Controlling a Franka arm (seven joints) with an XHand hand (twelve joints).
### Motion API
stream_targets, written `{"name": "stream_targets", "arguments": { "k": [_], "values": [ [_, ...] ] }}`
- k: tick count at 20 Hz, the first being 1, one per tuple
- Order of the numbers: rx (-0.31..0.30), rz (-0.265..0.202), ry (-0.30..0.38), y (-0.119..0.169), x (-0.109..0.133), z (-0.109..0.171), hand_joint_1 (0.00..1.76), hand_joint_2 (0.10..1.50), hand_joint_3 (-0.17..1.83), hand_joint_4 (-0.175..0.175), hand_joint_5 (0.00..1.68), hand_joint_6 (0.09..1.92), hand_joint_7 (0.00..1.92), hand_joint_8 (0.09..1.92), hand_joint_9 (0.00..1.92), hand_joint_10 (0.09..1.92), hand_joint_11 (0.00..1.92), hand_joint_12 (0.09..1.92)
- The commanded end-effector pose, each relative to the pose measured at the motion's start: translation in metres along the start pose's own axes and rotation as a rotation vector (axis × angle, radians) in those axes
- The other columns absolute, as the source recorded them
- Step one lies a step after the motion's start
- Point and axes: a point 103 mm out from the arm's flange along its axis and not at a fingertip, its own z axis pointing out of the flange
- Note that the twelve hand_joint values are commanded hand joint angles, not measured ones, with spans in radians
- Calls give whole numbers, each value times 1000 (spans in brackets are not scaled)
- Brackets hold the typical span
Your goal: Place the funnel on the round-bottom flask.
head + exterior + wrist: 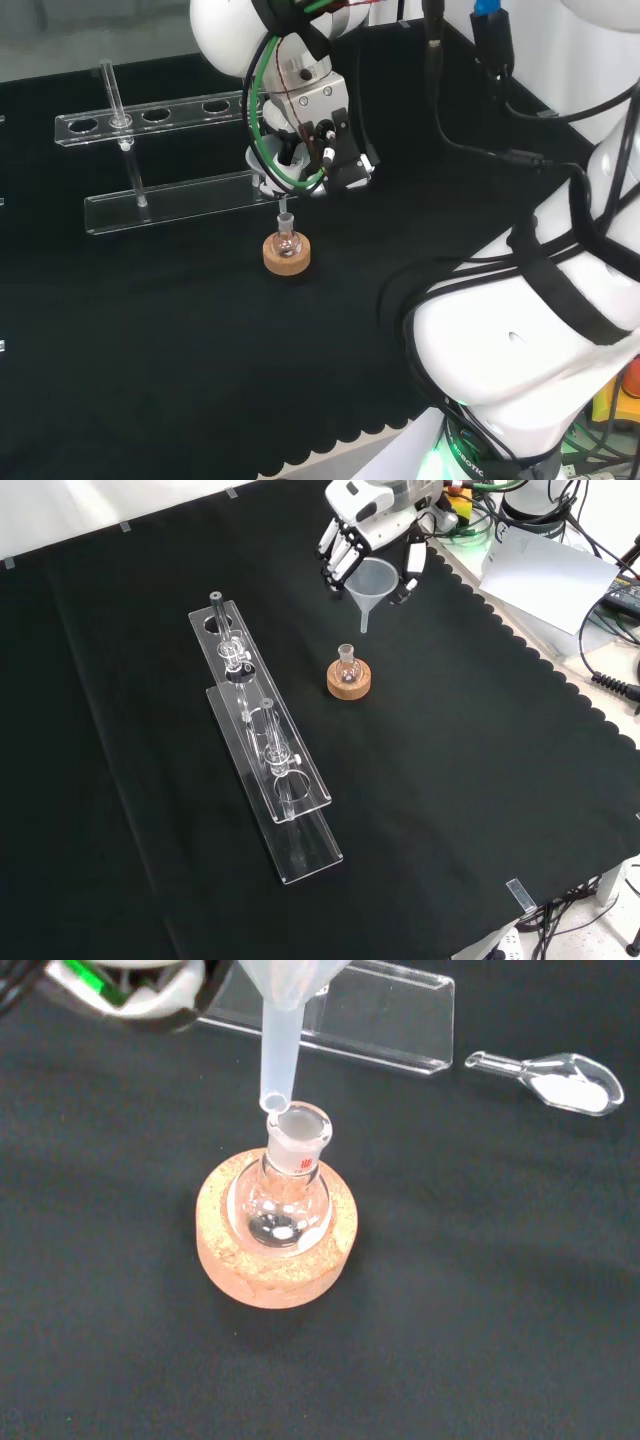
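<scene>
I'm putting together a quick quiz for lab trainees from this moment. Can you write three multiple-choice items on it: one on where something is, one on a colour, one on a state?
1. Where does the round-bottom flask stand?
A. In a cork ring on the cloth
B. In the clear rack
C. In the hand

2. What colour is the funnel?
A. Red
B. Translucent white
C. Black

3. What is the funnel's state?
A. Lying on the cloth
B. Seated fully in the flask
C. Held by the hand, stem tip at the flask's mouth

Answers:
1 A, the wrist view shows the flask sitting in the cork ring.
2 B, the front view shows its pale, see-through cone.
3 C, the hand has its fingers curled round the cone, and the wrist view shows the stem tip at the neck's rim, not yet down inside.
</scene>
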Motion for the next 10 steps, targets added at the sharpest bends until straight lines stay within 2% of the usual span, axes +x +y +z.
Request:
{"name": "stream_targets", "arguments": {
  "k": [1, 10],
  "values": [
    [1, -12, 34, 14, -7, 10, 926, 667, 734, -3, 775, 790, 725, 631, 1040, 413, 723, 1202],
    [2, -23, 49, 27, -10, 19, 926, 669, 737, -6, 774, 793, 723, 635, 1041, 410, 725, 1200]
  ]
}}
